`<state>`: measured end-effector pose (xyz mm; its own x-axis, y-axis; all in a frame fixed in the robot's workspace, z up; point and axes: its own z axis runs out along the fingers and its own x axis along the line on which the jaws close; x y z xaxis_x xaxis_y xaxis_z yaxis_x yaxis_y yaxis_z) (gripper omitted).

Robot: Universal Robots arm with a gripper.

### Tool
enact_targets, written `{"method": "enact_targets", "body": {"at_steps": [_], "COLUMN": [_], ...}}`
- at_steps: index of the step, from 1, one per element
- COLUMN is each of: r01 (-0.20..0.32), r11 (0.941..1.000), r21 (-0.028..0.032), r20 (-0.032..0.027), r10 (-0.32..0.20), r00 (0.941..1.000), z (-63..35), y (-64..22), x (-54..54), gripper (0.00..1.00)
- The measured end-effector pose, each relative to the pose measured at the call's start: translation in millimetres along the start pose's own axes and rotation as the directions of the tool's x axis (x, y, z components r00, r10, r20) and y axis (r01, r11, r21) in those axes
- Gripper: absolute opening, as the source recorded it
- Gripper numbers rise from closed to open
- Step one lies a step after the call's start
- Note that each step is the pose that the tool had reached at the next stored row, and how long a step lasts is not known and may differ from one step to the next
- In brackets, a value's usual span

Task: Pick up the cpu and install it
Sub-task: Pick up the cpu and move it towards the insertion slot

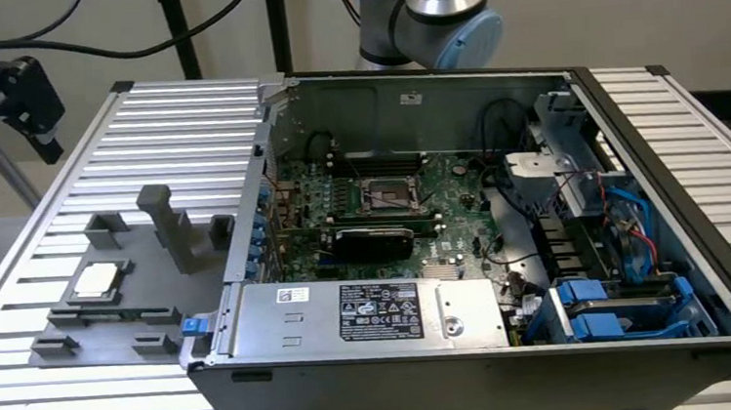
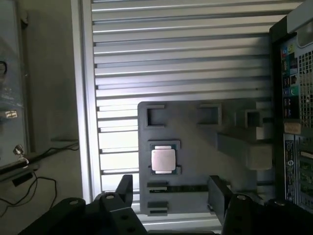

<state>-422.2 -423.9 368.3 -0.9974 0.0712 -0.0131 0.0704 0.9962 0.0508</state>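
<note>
The cpu [image 1: 97,277] is a small square chip with a pale metal top. It lies flat in a recess of the grey fixture plate [image 1: 151,305] on the slatted table, at the exterior view's left of the computer case [image 1: 483,372]. In the wrist view the cpu [image 2: 163,159] lies on the fixture plate [image 2: 195,147], beyond my gripper [image 2: 171,193]. The gripper's two black fingers [image 2: 124,188] stand wide apart, open, with nothing between them. They are apart from the chip. The empty socket [image 1: 388,195] sits on the motherboard inside the open case.
A tall grey post [image 1: 165,229] and several low blocks rise from the fixture plate near the chip. A silver power supply box [image 1: 361,313] lies at the case's front. Cables and blue drive bays [image 1: 622,307] fill the case's right side. The arm's joint [image 1: 436,18] stands behind the case.
</note>
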Motion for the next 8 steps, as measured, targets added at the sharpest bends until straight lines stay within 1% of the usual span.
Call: {"method": "enact_targets", "body": {"at_steps": [1,2,8], "r01": [0.000,0.000,0.000], "r11": [1.0000,1.0000,1.0000], "r21": [0.0000,0.0000,0.0000], "r20": [-0.0001,-0.0001,-0.0002], "r10": [0.000,0.000,0.000], "r00": [1.0000,1.0000,1.0000], "z": [1.8,3.6,14.3], "y": [-0.1,-0.6,-4.5], "x": [-0.6,-1.1,-1.8], "gripper": [0.71,0.77,0.77]}}
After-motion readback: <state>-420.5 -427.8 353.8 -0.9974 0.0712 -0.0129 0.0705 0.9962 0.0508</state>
